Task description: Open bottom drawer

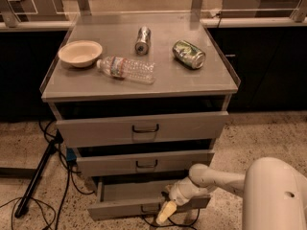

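The bottom drawer [120,208] is the lowest and narrowest of three grey drawers in the cabinet. It stands pulled out, and its plain grey tray [136,188] shows from above. My gripper [165,211] is at the right-centre of the drawer's front, low near the floor. It is just right of the handle. My white arm [216,178] reaches in from the lower right.
The middle drawer [144,163] and top drawer [144,128] are slightly out, with dark loop handles. On the cabinet top lie a bowl [80,52], a water bottle [127,69], a silver can [142,40] and a green can [189,53]. Cables and a black stand leg [36,176] lie at the left.
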Robot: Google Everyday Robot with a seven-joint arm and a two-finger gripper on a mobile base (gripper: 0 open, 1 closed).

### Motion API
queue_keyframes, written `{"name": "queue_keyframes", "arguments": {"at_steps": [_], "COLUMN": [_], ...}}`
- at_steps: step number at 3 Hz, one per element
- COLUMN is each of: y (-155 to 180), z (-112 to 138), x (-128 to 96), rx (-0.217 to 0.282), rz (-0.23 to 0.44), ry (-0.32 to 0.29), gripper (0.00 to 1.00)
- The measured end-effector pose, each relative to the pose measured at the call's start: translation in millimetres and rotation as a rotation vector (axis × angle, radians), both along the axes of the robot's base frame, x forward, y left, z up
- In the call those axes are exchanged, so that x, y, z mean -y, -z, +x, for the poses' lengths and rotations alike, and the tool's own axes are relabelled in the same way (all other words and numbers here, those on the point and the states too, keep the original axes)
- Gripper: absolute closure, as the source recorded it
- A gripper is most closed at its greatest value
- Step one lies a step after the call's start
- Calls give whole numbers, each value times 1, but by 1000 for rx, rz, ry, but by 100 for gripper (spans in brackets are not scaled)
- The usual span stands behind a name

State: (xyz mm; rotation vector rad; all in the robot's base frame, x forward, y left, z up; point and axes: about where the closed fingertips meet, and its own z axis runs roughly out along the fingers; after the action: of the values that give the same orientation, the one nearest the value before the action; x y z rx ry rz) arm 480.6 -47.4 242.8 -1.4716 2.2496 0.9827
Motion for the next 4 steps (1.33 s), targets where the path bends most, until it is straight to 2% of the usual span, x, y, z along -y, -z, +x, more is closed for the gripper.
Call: {"name": "queue_keyframes", "arguments": {"at_steps": [1, 4], "y": [0, 30], "z": [2, -12], "x": [0, -13], "rx": [2, -37], "rz": [0, -26], "ry": [0, -63], "gripper": [0, 0]}}
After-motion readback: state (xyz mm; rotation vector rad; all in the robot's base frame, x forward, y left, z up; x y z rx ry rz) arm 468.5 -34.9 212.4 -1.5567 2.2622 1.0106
